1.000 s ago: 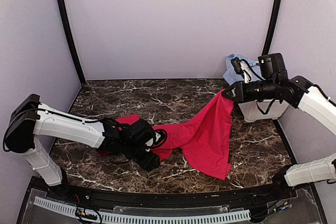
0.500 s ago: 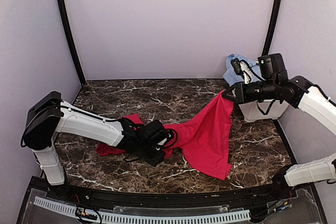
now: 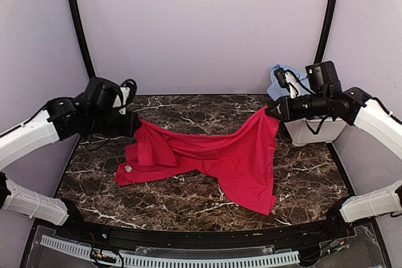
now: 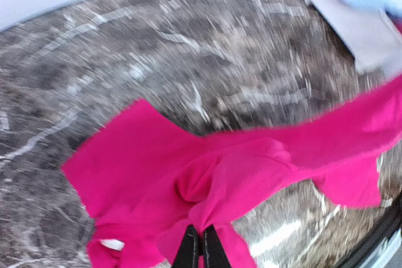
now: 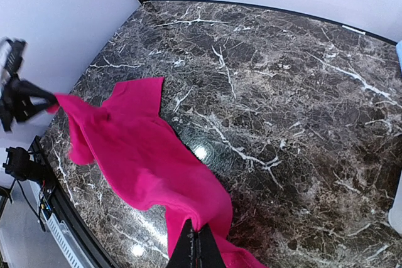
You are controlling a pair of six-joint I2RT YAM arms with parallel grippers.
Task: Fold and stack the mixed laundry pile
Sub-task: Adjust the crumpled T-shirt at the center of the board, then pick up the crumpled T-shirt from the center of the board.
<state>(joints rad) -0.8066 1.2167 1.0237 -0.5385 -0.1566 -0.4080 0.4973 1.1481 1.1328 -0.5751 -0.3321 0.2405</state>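
We are early in the job: nothing is folded, and no stack shows on the table (image 3: pixel 188 108). Our left end effector (image 3: pixel 134 123) is pinched tight on one edge of the red garment (image 3: pixel 220 155). Our right end effector (image 3: pixel 271 112) is clamped on the opposite corner. The cloth hangs stretched between them, with its crumpled left part and long lower end draped on the table. A light-blue shirt (image 3: pixel 281 80) sits in the white tub (image 3: pixel 314 133) at the far right, not yet folded. We cannot see any other pieces. The tub is close beside our right wrist, and we judge it the one thing likely to get in the way.
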